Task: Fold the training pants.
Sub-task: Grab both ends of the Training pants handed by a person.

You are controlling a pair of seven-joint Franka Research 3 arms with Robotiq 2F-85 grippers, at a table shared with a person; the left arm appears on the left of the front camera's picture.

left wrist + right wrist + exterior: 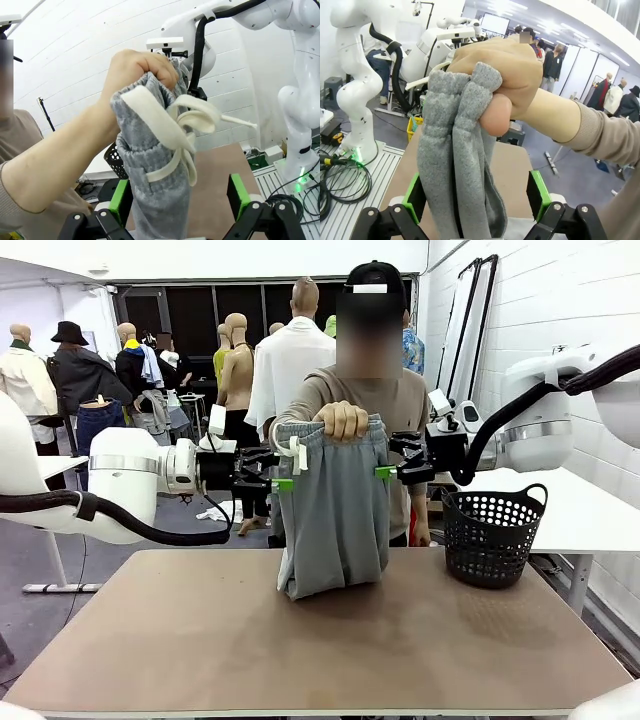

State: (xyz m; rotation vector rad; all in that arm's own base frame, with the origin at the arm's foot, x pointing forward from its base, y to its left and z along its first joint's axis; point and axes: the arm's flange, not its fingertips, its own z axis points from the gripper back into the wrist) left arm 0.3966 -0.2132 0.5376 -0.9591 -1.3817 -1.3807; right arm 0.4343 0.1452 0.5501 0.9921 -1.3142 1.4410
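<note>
- Bench (200,640): brown top, lower half of frame; lower end of the training pants (335,510) rests on it at centre
- Training pants: grey, centre frame, hanging bunched; long axis vertical, waistband up, legs down
- Basket (493,540): black, perforated; right of frame, apart from the pants
- Left gripper (283,477): at the pants' upper left edge; fingers (120,200) spread, cloth between them, unclamped
- Right gripper (388,468): mirrored at upper right edge; fingers likewise spread; judged equally near
- Person's hand (342,420): clutches the waistband, top centre
- Drawstring (297,453): white, dangling upper left
</note>
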